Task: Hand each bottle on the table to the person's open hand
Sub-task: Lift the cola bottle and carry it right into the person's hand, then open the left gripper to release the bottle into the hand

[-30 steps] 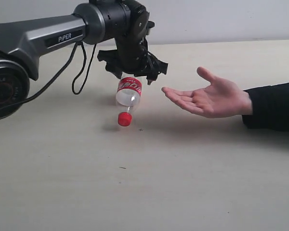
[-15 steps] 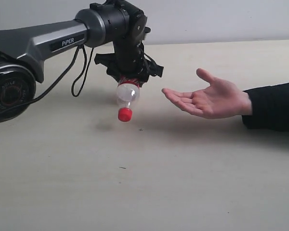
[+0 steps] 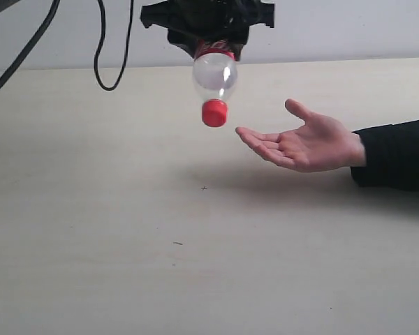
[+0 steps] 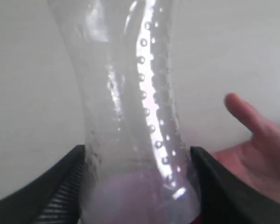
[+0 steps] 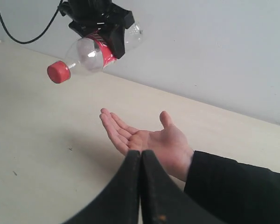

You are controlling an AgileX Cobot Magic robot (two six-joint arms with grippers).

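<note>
A clear bottle with a red label [image 3: 214,73] hangs in the air above the table [image 3: 126,265], its red cap [image 3: 214,112] pointing down. My left gripper [image 3: 208,28] is shut on its labelled body at the top of the exterior view. The same bottle [image 4: 130,107] fills the left wrist view between the two black fingers [image 4: 56,191]. The person's open hand [image 3: 304,143] lies palm up, lower and to the right of the cap, with a black sleeve [image 3: 398,153]. My right gripper [image 5: 141,156] is shut and empty, its tips in front of the hand [image 5: 144,137]. Other bottles are out of view.
A black cable [image 3: 105,49] loops down from the left arm at the upper left. A pale wall [image 3: 349,28] runs behind the table's far edge. Tiny dark specks [image 3: 204,187] mark the tabletop.
My left gripper has lifted the bottle well up off the table and carried it a little right, toward the hand. The hand has stayed still.
</note>
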